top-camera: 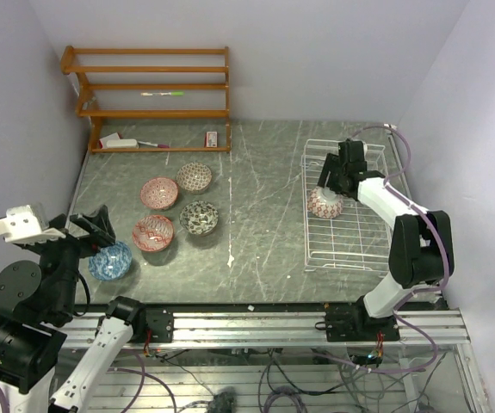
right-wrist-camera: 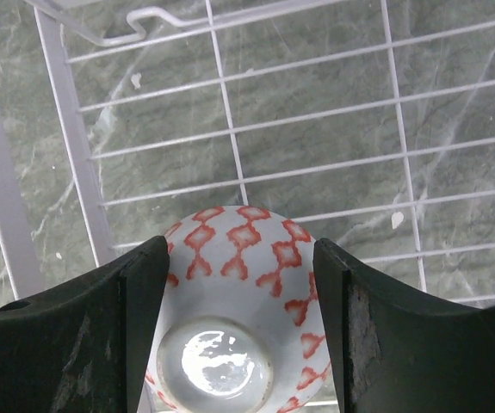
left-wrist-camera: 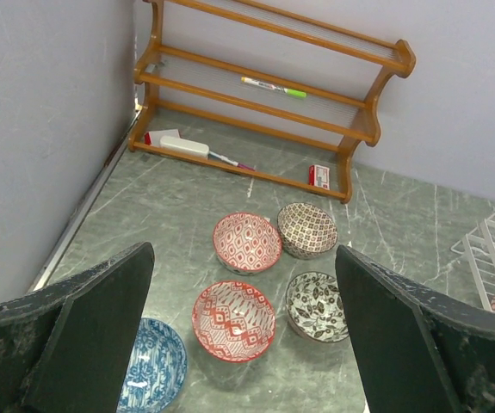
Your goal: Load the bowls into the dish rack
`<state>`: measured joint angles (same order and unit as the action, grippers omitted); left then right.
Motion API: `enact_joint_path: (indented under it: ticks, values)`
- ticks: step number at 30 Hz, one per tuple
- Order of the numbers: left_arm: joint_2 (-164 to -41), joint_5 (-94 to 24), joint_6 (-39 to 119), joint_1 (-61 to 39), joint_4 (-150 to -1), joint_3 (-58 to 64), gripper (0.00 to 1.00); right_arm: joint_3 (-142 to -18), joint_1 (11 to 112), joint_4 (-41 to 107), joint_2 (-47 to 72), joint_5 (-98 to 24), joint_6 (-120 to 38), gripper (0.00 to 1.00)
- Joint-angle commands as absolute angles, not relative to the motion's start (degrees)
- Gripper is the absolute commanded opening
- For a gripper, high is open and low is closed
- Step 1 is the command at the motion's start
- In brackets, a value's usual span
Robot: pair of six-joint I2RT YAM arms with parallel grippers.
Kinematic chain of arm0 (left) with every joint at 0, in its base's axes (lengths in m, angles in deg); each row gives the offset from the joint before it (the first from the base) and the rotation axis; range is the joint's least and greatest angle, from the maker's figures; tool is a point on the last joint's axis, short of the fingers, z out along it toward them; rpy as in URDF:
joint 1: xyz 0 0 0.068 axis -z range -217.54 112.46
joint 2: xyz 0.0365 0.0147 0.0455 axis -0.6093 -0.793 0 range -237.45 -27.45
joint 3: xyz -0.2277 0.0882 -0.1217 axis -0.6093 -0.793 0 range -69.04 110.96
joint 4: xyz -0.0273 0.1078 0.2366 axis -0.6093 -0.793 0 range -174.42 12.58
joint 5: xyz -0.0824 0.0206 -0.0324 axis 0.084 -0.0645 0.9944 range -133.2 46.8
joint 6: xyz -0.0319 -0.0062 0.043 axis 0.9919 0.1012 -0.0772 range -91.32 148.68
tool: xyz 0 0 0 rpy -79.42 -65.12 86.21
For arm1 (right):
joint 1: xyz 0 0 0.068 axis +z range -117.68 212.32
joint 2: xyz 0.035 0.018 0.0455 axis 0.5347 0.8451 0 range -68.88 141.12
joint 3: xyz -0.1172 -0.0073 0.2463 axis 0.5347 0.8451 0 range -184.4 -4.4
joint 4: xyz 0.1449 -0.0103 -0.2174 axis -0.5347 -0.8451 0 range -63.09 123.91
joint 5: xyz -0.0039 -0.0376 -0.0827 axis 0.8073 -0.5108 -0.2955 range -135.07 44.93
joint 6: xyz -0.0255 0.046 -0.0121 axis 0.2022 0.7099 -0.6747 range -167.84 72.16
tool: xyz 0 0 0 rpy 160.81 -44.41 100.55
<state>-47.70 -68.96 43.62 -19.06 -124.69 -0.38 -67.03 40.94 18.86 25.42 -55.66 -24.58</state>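
At the far left the left pincer (top-camera: 93,227) hangs released, jaws spread wide, above the blue bowl (top-camera: 109,261), which sits near the worktop's (top-camera: 264,198) left edge. Just right of it lies the red bowl (top-camera: 153,232), with the pink bowl (top-camera: 159,193) behind. The brown bowl (top-camera: 194,177) and grey bowl (top-camera: 199,218) close the cluster. All five sit upright on the worktop, well apart from the rack (top-camera: 359,249), so most of the loading is not yet done. Behind them stands a wooden shelf (top-camera: 148,86).

The risk on this side is crowding. The blue and red bowls are close, so a wide finger coming down on the blue rim could clip the red bowl or push the blue one toward the wall. A glazed rim gripped off-centre could also slip out.

On the right, the right pincer (right-wrist-camera: 240,254) is part open around a bowl (top-camera: 325,205), one finger on each side. The bowl is tipped with its foot toward the wrist camera and its red-diamond outside showing. It is just inside the rack's left side, about midway along. I cannot tell how steadily it rests on the wires.

That uncertainty is the main hazard. If it is lifted and released too high, the ceramic drops onto the wire and may chip or bounce. Set down on its rim with nothing to lean on, it could roll or topple across the grid. It is also close to the side rail, so a small drift left could catch that wire or put the bowl outside.
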Motion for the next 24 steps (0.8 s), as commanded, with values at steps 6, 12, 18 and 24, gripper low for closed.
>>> enact_joint_path:
  ticks: [6, 12, 18, 24]
  values:
    - [-46.6, -69.3, 42.6, -19.0, -125.2, -0.4, 0.98, -60.2, 41.7, 14.9, 16.7, -53.8, -24.8, 0.68]
    - [-46.2, -68.6, 42.9, -19.0, -125.7, -0.4, 0.98, -56.1, 42.4, 13.2, 12.4, -51.9, -23.8, 0.68]
    - [-45.8, -68.4, 42.7, -19.0, -126.4, 0.1, 0.98, -51.3, 46.1, 11.7, 8.8, -51.4, -21.9, 0.68]
    - [-45.4, -68.7, 42.4, -19.0, -127.3, 0.8, 0.97, -49.2, 49.5, 8.4, 3.5, -53.7, -19.2, 0.68]
